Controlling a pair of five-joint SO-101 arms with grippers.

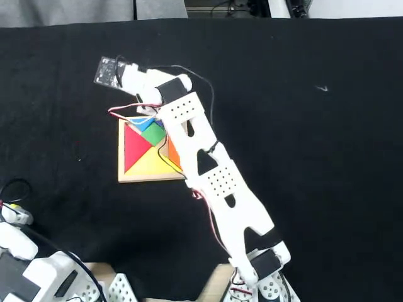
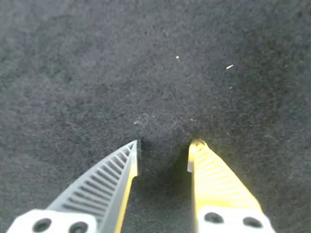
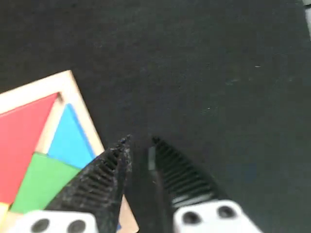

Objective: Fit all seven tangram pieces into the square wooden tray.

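The square wooden tray lies left of the table's middle. It holds a red triangle, a yellow triangle, a green square, a blue piece and an orange piece, partly hidden under the right arm. My right gripper hangs at the tray's far rim, by the blue piece and the green square. Its fingers stand a narrow gap apart with nothing between them. My left gripper is open over bare black cloth.
Black cloth covers the whole table. The right arm stretches from the near edge across the tray's right side. The left arm is folded at the near left corner.
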